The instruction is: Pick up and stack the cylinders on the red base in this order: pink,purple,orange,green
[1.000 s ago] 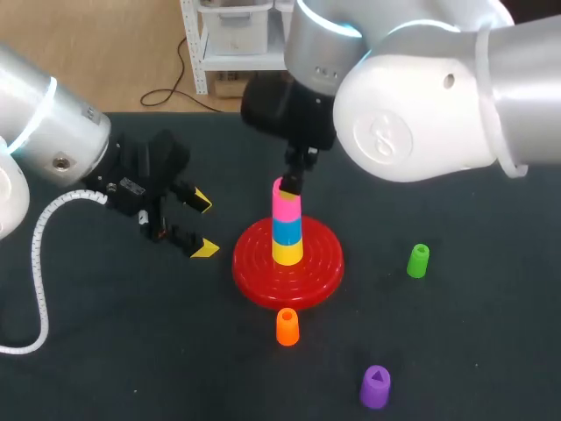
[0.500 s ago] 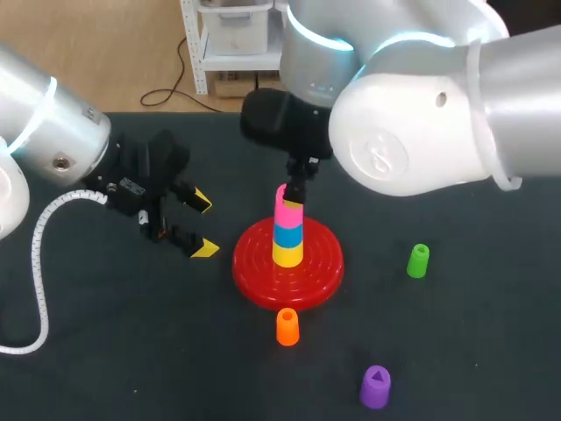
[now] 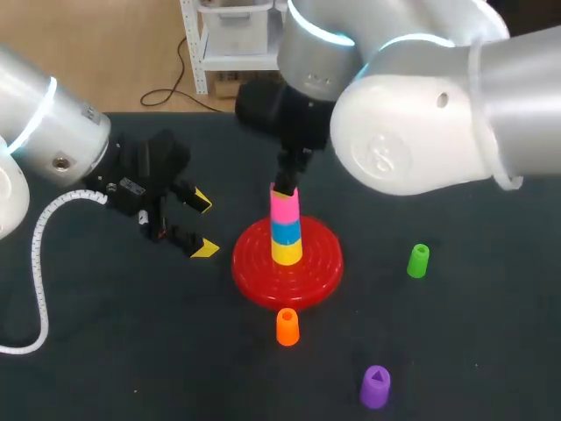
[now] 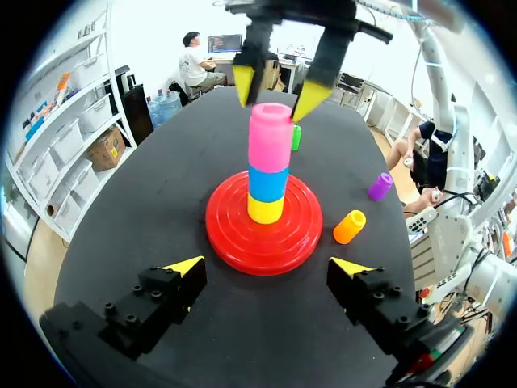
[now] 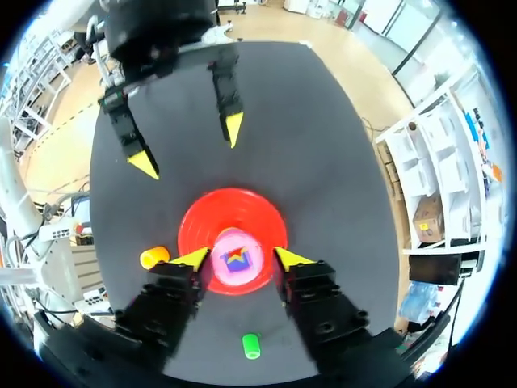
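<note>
1. You're looking at the right gripper (image 3: 285, 189) hanging straight down over the pink (image 3: 284, 208), its yellow tips flanking the pink's top rim from two sides.
2. The right wrist view is showing a sliver of gap between each tip and the rim, so the fingers are standing narrowly apart and gripping nothing.
3. The pink is sitting upright on the blue (image 3: 286, 231), and the blue is sitting on the yellow (image 3: 287, 253). All three are lining up in one straight column.
4. The yellow is standing on the centre of the red base (image 3: 254, 272), which is lying flat around the middle of the table (image 3: 105, 351).
5. The left gripper (image 3: 203, 225) is hanging low over the table between the base and the left edge. Its fingers are spread wide with nothing between them, pointing toward the base and staying clear of its rim.
6. The orange (image 3: 287, 327) is standing upright just beside the base's near rim, toward the near edge, not touching it.
7. The green (image 3: 419, 260) is standing upright to the right of the base, apart from it, toward the right edge.
8. The purple (image 3: 375, 387) is standing close to the near edge, right of the orange and well apart from the base.
9. Purple, orange and green are all resting on the table; none is sitting on the pink yet.
</note>
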`<state>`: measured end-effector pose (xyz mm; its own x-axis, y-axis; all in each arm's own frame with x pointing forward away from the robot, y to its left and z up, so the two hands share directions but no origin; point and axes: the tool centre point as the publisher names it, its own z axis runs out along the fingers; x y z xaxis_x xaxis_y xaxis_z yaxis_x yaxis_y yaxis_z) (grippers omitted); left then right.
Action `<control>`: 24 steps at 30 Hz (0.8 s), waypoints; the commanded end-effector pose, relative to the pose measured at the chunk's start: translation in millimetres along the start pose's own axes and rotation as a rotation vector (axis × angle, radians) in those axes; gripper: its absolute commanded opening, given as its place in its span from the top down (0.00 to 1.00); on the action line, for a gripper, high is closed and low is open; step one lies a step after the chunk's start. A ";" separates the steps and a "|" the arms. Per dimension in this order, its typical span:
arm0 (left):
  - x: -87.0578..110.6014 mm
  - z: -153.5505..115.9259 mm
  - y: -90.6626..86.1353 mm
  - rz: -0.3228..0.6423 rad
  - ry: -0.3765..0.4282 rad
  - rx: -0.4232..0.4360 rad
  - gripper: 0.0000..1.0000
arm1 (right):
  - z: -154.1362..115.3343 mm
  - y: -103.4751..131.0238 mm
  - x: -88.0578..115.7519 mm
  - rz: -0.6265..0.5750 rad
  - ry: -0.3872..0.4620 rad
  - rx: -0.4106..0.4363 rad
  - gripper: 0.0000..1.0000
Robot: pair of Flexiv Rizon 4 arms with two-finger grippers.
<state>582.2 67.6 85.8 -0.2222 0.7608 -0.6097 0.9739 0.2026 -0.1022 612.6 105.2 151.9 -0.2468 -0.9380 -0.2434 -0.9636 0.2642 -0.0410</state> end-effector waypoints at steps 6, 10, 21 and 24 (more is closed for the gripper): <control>-0.5 0.4 0.8 -0.001 0.004 0.001 0.00 | -38.4 14.3 10.9 -0.021 -0.032 0.012 0.00; -0.5 0.4 0.8 -0.001 0.004 0.001 0.00 | -50.6 19.2 18.1 -0.026 -0.037 0.020 0.00; -0.5 0.4 0.8 -0.001 0.004 0.001 0.00 | -69.4 53.8 49.0 -0.052 -0.035 -0.002 0.00; -0.5 0.4 0.8 -0.001 0.004 0.001 0.00 | -69.6 68.0 61.6 -0.066 -0.024 -0.020 0.00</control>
<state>582.2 67.6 85.8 -0.2222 0.7608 -0.6097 0.9739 0.2025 -0.1022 540.6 61.0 200.6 -0.1859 -0.9517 -0.2444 -0.9796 0.1988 -0.0286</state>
